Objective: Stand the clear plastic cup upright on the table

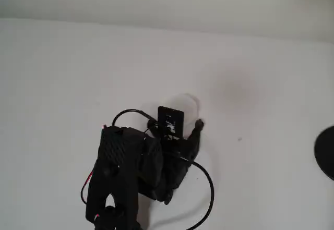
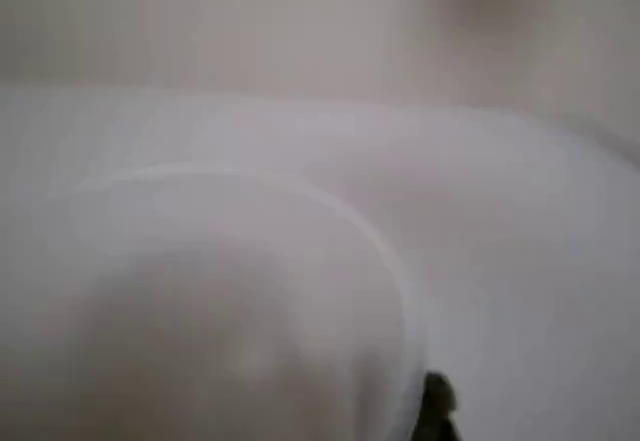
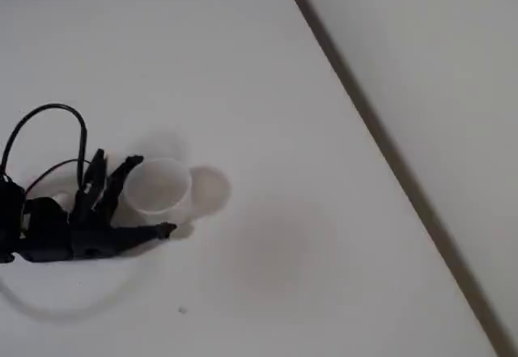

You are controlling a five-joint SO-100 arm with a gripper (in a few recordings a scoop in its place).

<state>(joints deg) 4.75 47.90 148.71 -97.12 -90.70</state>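
a: start at the arm. what are the fingers doing?

b: in the fixed view the gripper [image 3: 150, 199] has its fingers [image 3: 128, 165] spread, one on each side of the clear plastic cup [image 3: 158, 185]. the upper one looks to be at the cup wall, the lower one just beside it. i judge they are not yet squeezing it; actual contact cannot be confirmed.

a: and the cup itself?

b: it lies between the fingers on the tabletop [image 3: 267, 106], and appears to be standing upright, with a round face turned up toward that camera. in the wrist view it sits very close to the lens, a pale curved edge [image 2: 370, 236], blurred. from overhead it is a faint whitish patch [image 1: 187, 103] just beyond the black plate [image 1: 170, 122].

a: risks from here?

b: three, in my judgement. a thin cup could buckle or pop out if the fingers close hard. standing upright it may tip over from a one-sided touch. and being nearly see-through against white, its edges are easy to misjudge, so the closing may land off centre and the cup could tip again on release.

a: anything farther out?

b: a dark round object [image 1: 325, 152] at the right edge in the overhead view, well apart from the cup.

a: any writing?

b: whitish marks on the black plate, too small to read. no brand or label on the cup that i can make out.
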